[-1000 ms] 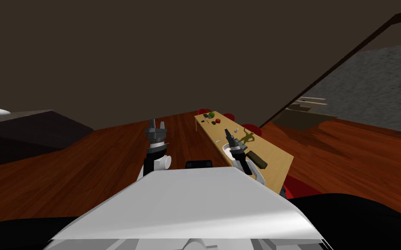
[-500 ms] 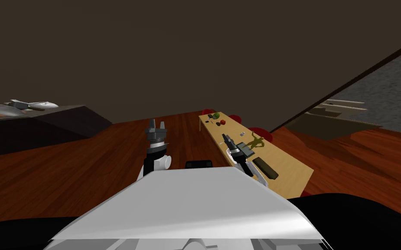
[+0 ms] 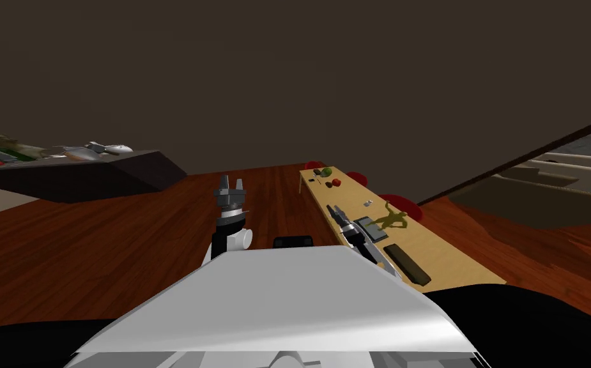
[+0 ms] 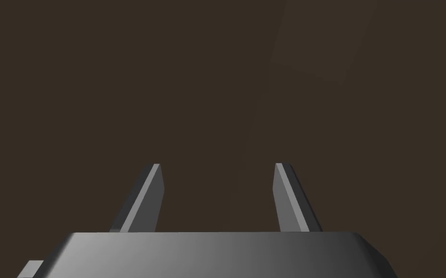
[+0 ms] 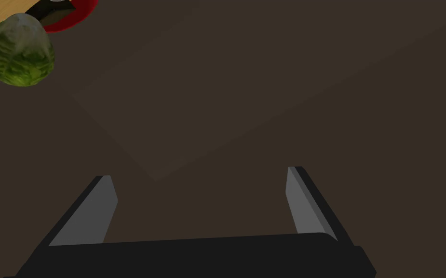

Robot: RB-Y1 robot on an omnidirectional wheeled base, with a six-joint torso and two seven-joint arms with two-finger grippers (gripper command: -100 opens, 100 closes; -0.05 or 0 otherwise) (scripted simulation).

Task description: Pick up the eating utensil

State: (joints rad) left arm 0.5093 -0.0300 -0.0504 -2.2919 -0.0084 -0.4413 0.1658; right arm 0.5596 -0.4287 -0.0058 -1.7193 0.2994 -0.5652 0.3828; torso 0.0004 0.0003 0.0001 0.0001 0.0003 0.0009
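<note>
Our whole view has swung round since a second ago, and that is our own turn toward our left, not the furniture's doing. The long wooden table (image 3: 444, 259) now runs along our right side with its near end drawn up beside us, and the dark counter (image 3: 115, 172) on our left has come further in. Our right gripper (image 3: 333, 210) has sunk a little and hangs over the table's near long edge, fingers spread wide and holding nothing; its wrist camera looks past them to a green leafy ball (image 5: 17, 49) at the table's far end. Our left gripper (image 3: 230, 181) stays raised over the floor, likewise spread and empty. On the table we make out a small pale piece (image 3: 367, 203) beyond the right gripper, near an olive figure (image 3: 393, 219). It may be the eating utensil, though it is too small to tell. A flat grey slab (image 3: 370, 228) and a long dark bar (image 3: 407, 263) lie nearer to us. We judge that the turn puts the tabletop on the right arm's side, so the approach is underway, while the reach and the closing of the fingers are not yet begun.
</note>
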